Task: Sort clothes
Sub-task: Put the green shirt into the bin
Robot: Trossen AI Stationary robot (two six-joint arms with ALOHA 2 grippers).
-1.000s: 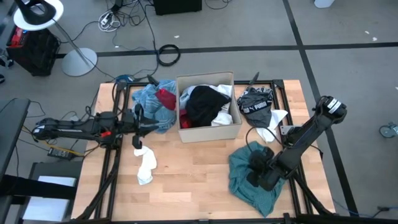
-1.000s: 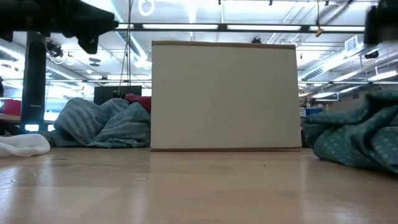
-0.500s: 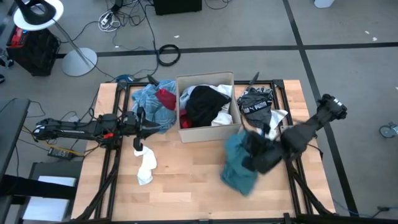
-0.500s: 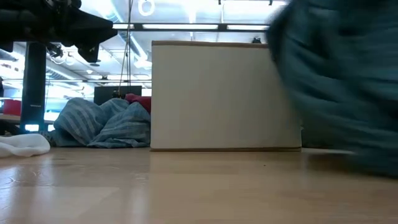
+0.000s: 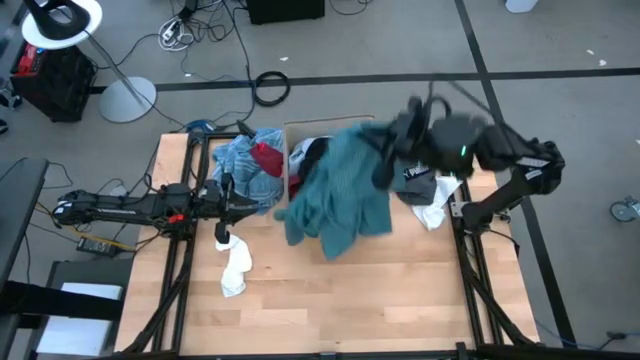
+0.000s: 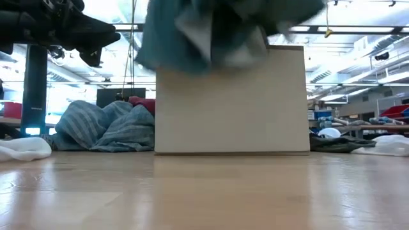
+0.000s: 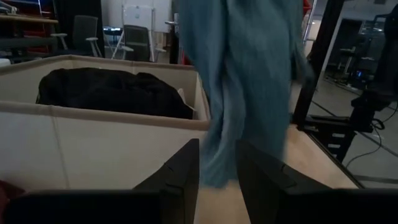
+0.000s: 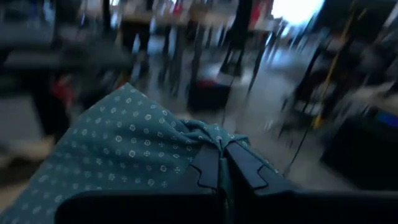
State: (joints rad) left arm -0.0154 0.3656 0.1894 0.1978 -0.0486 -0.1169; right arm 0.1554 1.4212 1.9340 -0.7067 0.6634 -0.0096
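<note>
Above the wooden table (image 5: 300, 290), the right gripper (image 5: 388, 152) clamps the teal garment (image 5: 335, 195), which hangs over the cardboard box (image 6: 230, 102).

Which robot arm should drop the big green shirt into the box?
The right one. The right gripper is pinched shut on the teal garment, which hangs over the cardboard box. The left gripper waits raised beside the box's other side, holding nothing.
</note>
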